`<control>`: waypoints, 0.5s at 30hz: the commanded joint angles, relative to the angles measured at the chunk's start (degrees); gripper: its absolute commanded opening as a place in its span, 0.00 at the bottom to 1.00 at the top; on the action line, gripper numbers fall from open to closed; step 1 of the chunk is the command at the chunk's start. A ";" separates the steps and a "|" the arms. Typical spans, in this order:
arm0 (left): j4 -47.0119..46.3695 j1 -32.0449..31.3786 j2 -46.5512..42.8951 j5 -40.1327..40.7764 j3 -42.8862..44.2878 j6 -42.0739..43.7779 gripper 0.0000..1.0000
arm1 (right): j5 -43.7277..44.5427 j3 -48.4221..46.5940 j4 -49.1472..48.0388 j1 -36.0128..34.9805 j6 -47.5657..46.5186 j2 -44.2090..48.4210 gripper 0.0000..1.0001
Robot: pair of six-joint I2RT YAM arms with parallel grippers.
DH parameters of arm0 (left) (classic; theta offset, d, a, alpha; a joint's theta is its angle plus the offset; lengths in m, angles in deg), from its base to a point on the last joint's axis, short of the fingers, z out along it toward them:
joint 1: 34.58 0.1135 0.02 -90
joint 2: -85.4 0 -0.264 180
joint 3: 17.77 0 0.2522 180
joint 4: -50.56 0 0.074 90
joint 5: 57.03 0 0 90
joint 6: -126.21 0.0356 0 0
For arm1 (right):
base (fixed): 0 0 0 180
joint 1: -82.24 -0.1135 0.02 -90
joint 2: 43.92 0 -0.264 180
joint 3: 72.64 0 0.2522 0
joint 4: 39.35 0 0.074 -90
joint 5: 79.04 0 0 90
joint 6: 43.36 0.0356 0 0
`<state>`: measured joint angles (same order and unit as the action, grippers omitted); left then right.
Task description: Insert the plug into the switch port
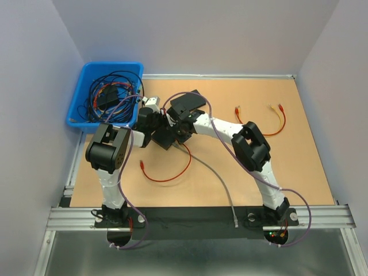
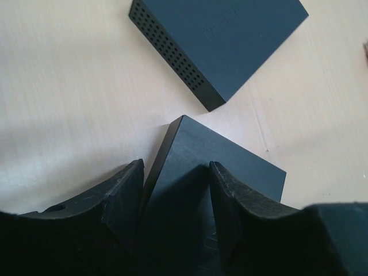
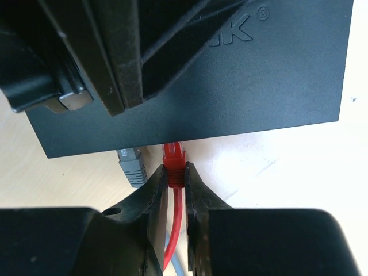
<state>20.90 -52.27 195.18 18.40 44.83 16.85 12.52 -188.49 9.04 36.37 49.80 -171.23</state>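
Note:
A black switch [image 3: 230,86] lies at the table's middle and also shows in the top view [image 1: 166,138]. My left gripper [image 2: 175,167] is closed around one corner of the switch [image 2: 230,167] and holds it. My right gripper [image 3: 175,169] is shut on the red plug [image 3: 175,164]. The plug's clear tip reaches the switch's near edge; the ports are hidden from view. The red cable [image 1: 167,175] trails toward me. In the top view both grippers meet at the switch, the left [image 1: 155,127] and the right [image 1: 179,127].
A second black switch [image 2: 224,40] lies just beyond the held one, and shows in the top view [image 1: 187,103]. A grey plug [image 3: 131,164] sits beside the red one, its cable [image 1: 221,184] running to the near edge. A blue bin [image 1: 80,98] of cables stands far left. Loose cables [image 1: 276,121] lie right.

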 commanded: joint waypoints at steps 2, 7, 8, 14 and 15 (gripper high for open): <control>5.63 -6.91 -0.53 -10.83 -4.54 -4.90 0.58 | -0.50 -9.63 -24.52 0.16 0.27 -1.45 0.00; 5.36 -7.09 0.09 -11.71 -4.54 -5.52 0.58 | -4.28 -5.85 -29.79 0.08 -1.13 -1.81 0.00; 5.45 -7.09 0.17 -11.71 -4.54 -5.61 0.58 | -4.29 -4.37 -30.49 0.08 -1.92 -1.89 0.01; 5.45 -7.00 1.14 -13.55 -3.84 -5.43 0.58 | -6.04 -0.84 -34.19 0.08 -5.18 -1.63 0.00; 5.45 -7.09 1.40 -13.91 -3.67 -5.43 0.58 | -6.48 0.64 -36.63 0.16 -5.61 -1.37 0.00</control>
<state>18.47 -52.27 195.18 21.83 43.58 14.73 8.35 -188.38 6.51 36.48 46.82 -172.30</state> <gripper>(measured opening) 0.582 0.178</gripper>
